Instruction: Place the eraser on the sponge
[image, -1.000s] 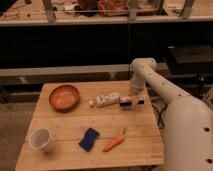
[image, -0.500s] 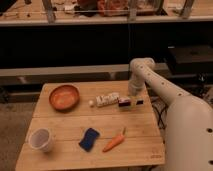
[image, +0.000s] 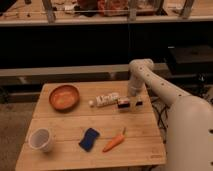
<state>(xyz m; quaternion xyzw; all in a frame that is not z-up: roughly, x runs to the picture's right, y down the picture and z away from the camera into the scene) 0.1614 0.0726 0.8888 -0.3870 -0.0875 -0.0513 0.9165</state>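
The end effector (image: 130, 103) hangs spread and empty low over the worktop (image: 65, 125), the eraser (image: 107, 99) lies just beside it, end-on, and the sponge (image: 89, 139) is well apart.

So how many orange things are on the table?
2. The bowl sits at the back left of the table; the carrot lies near the front, right of the sponge. The gripper is down beside the eraser, on its right.

Gripper (image: 129, 104) over table (image: 65, 125) — matt slatted wood
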